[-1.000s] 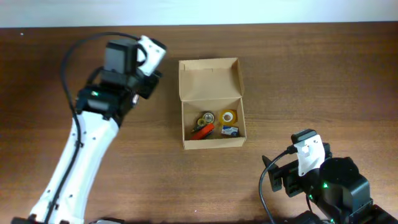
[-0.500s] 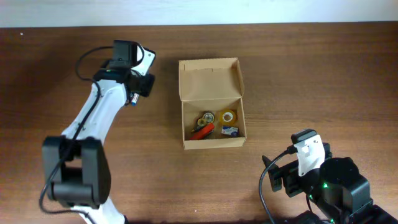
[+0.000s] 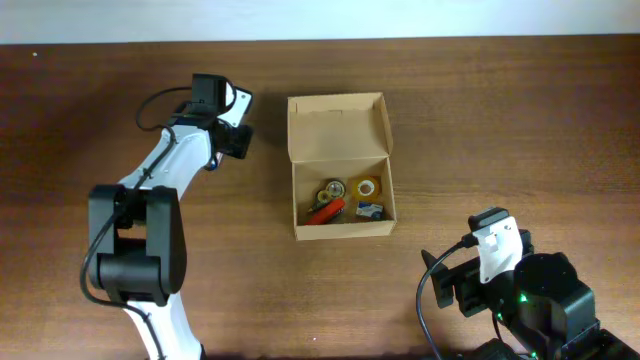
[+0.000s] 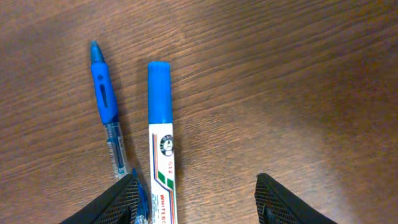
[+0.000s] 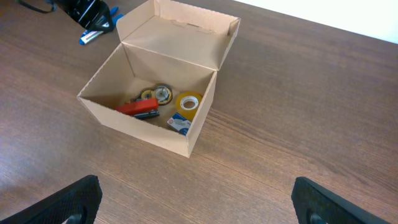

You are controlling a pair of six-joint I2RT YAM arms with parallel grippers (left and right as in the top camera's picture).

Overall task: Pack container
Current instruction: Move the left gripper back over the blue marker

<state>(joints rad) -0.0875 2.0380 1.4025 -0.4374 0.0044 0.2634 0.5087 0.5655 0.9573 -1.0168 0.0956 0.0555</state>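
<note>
Room first: the brown wooden desk (image 3: 520,120) lies bare across its whole right half and along the near edge, so you have free wood on three sides of the small brown cardboard container (image 3: 343,230). It sits toward the far edge, about midway along the desk's width, with its hinged flap lid standing open on the far side. The tight spot is the far-left stretch, where the left arm and the pens share the wood just beside the container's lid.

Your left arm reaches from the near-left corner toward the far edge, wrist turned down over the desk. The left gripper (image 4: 196,186) hangs with its jaws partly open and nothing gripped. The white marker with a blue cap (image 4: 161,149) lies flat between the fingers, close to one of them, and the blue ballpoint pen (image 4: 104,106) lies just beside the marker, nearly parallel, running under that same finger.

Your right arm is folded at the near-right corner, well apart from the container. The right gripper (image 5: 196,205) is fully open and empty, looking at the box from the near side.

Count: one container, two pens outside it, and at least four things inside: a red piece (image 5: 140,109), a yellow tape roll (image 5: 188,101), a round gold-and-silver piece (image 5: 161,93) and a small blue-and-white item (image 5: 180,123)
</note>
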